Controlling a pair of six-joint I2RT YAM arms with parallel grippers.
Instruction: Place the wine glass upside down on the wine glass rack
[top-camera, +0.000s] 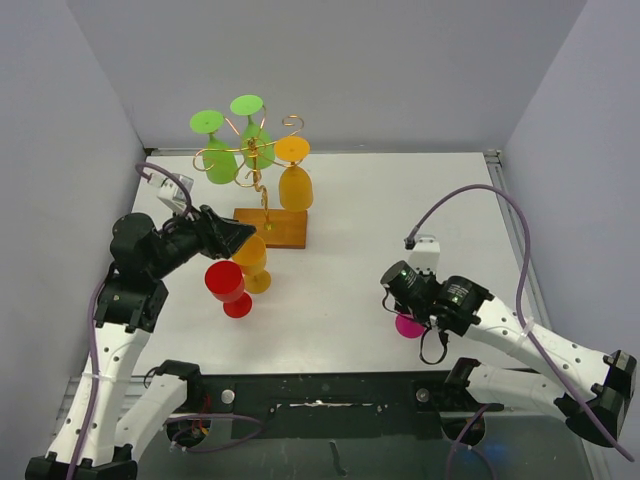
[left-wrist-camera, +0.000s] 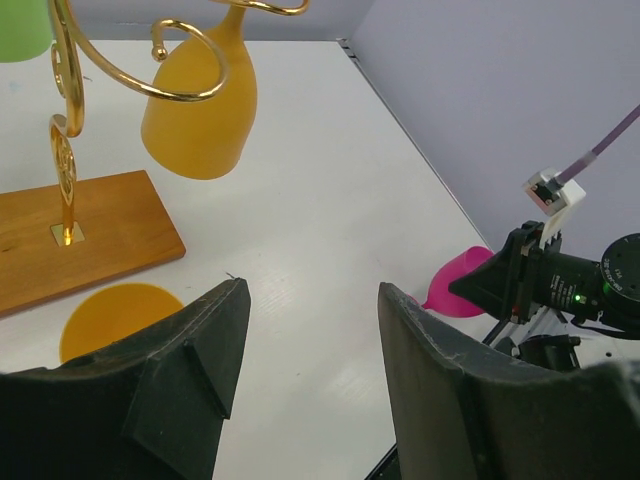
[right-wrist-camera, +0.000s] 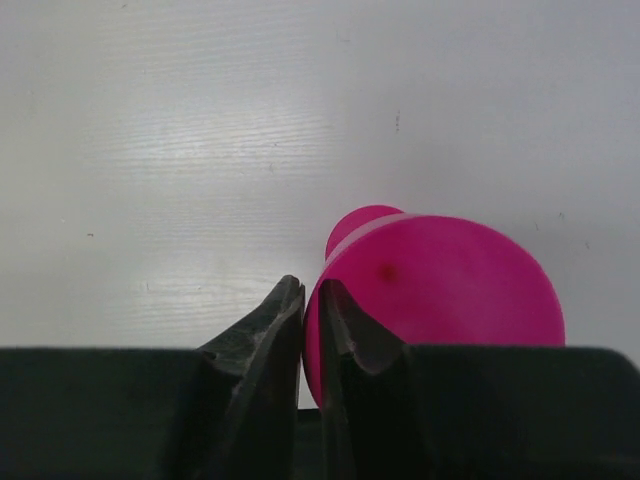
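The right gripper (right-wrist-camera: 311, 292) pinches only the thin edge of the pink wine glass (right-wrist-camera: 440, 300), near right on the table. A hold that slim could slip or tip on lifting. The left gripper (left-wrist-camera: 310, 292) hangs open and empty beside the far-left wine glass rack (top-camera: 275, 228).

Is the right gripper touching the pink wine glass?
Touching. The right wrist view shows the right gripper with both fingertips pinched on the thin edge of the pink wine glass, pink filling the slit between them.
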